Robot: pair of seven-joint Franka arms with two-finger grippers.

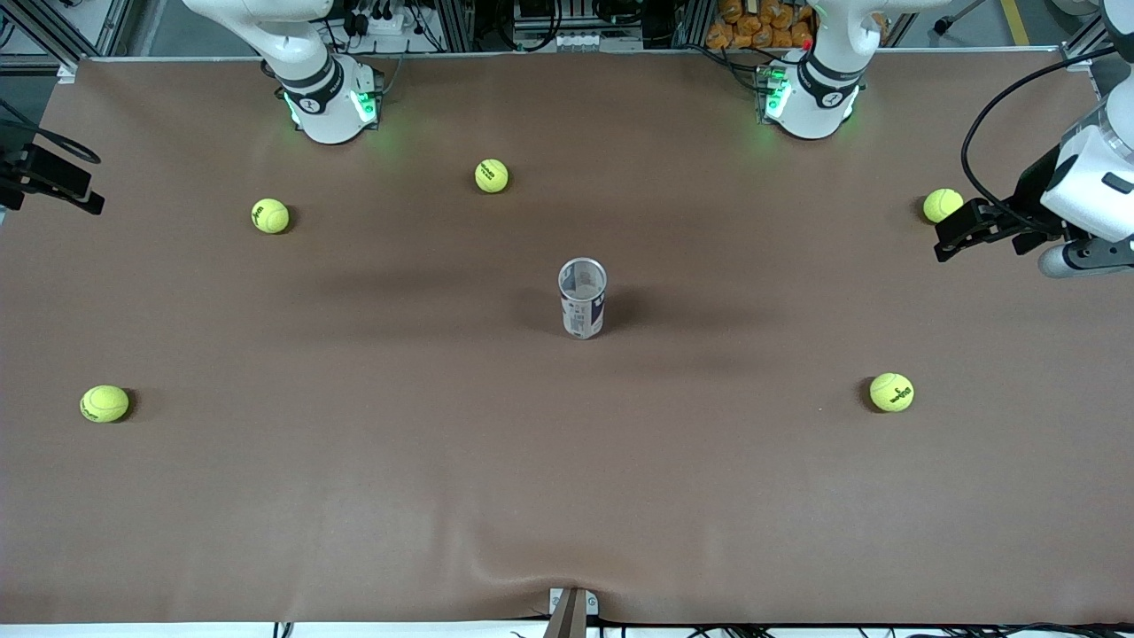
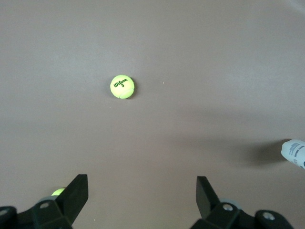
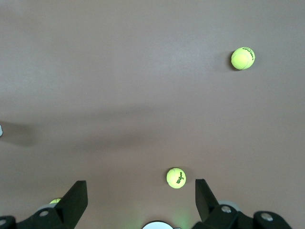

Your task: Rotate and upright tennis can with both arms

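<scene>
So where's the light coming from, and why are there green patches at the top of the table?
Front view: the tennis can throws soft shadows to both sides, so lighting is probably overhead and diffuse; the green glow comes from the arms' lit bases. Left wrist view: the can's edge trails a blurry shadow. Right wrist view: faint broad shadows cross the table.

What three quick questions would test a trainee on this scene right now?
1. True or false: the tennis can stands upright, open rim up.
2. How many tennis balls lie on the table?
3. The left pincer and the right pincer are: A) both open, holding nothing; B) both shut on the can; C) one open, one shut on a ball.

Key: 1 true; 2 five; 3 A.
</scene>
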